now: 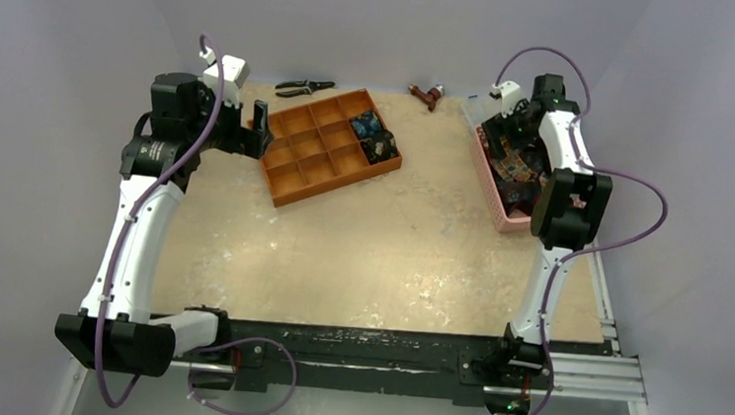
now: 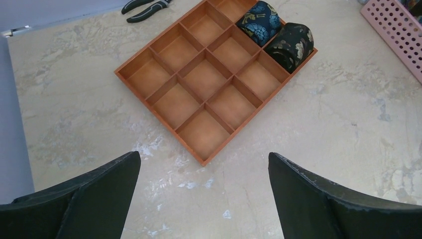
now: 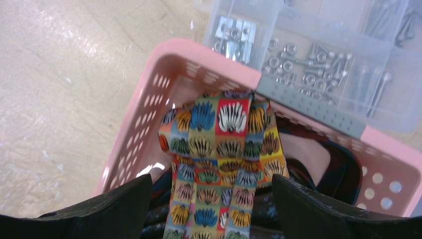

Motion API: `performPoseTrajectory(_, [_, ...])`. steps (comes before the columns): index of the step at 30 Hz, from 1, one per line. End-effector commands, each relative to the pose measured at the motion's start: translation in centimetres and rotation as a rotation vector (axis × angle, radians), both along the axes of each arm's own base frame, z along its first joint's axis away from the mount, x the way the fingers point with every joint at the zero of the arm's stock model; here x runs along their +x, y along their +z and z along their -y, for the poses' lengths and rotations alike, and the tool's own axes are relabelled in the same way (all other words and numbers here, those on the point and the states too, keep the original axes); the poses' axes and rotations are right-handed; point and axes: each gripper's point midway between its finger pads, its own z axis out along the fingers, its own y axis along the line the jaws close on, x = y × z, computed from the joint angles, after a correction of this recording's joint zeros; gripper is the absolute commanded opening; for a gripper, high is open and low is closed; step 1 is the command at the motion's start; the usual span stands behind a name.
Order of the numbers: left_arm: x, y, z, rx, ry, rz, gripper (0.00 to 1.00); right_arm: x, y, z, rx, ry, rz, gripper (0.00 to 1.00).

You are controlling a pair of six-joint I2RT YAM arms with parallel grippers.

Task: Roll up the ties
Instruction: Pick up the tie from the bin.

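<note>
Two rolled ties sit in the far-right compartments of the orange tray (image 2: 149,64): a dark blue coil (image 2: 259,21) and a black floral coil (image 2: 292,44); they also show in the top view (image 1: 373,135). A busy orange-yellow-red tie (image 3: 224,159) lies loose on darker ties in the pink basket (image 3: 149,99), which stands at the table's right (image 1: 491,195). My right gripper (image 3: 211,201) hangs open over that tie, a finger on each side, not touching it. My left gripper (image 2: 204,194) (image 1: 251,129) is open and empty above bare table, just left of the tray.
A clear plastic box of screws and nuts (image 3: 308,55) lies against the basket's far rim. Black pliers (image 1: 304,88) and a small brown tool (image 1: 430,94) lie near the back wall. Grey walls close in the table on three sides.
</note>
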Motion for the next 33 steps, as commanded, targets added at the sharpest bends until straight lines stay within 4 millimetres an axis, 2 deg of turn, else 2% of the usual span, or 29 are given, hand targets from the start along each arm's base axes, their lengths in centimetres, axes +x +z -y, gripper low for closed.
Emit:
performPoseTrajectory(1, [0.1, 0.0, -1.0, 0.051, 0.019, 0.029, 1.00, 2.2, 0.2, 0.0, -0.077, 0.024, 0.083, 0.87])
performPoseTrajectory(5, [0.3, -0.4, -0.8, 0.051, 0.009, 0.018, 1.00, 2.7, -0.9, 0.3, -0.095, 0.007, 0.086, 0.75])
performPoseTrajectory(8, [0.7, -0.4, -0.7, 0.047, -0.001, 0.012, 1.00, 2.7, -1.4, 0.4, -0.098, -0.002, 0.087, 0.60])
performPoseTrajectory(12, [1.2, -0.4, -0.2, 0.035, -0.022, -0.004, 1.00, 2.5, -0.9, 0.3, -0.094, -0.014, 0.095, 0.33])
performPoseTrajectory(16, [1.5, -0.3, 0.2, 0.024, -0.043, -0.003, 1.00, 2.0, 1.2, -0.1, -0.076, -0.001, 0.120, 0.00])
performPoseTrajectory(19, [1.6, -0.3, 0.3, 0.022, -0.051, -0.002, 1.00, 1.4, 4.3, -0.5, -0.053, 0.007, 0.158, 0.00])
performPoseTrajectory(22, [1.7, -0.5, 0.4, 0.018, -0.056, -0.003, 1.00, 0.7, 8.6, -0.7, -0.028, 0.008, 0.235, 0.00])
performPoseTrajectory(26, [1.7, -0.7, 0.6, 0.013, -0.065, -0.004, 1.00, -0.3, 12.8, -1.1, 0.000, 0.019, 0.307, 0.00])
performPoseTrajectory(30, [1.8, -0.6, 0.7, 0.014, -0.070, 0.003, 1.00, -1.2, 17.0, -2.0, 0.043, 0.025, 0.371, 0.00])
performPoseTrajectory(33, [1.9, -0.5, 0.6, 0.016, -0.071, 0.007, 1.00, -2.1, 21.1, -3.5, 0.110, 0.055, 0.438, 0.00])
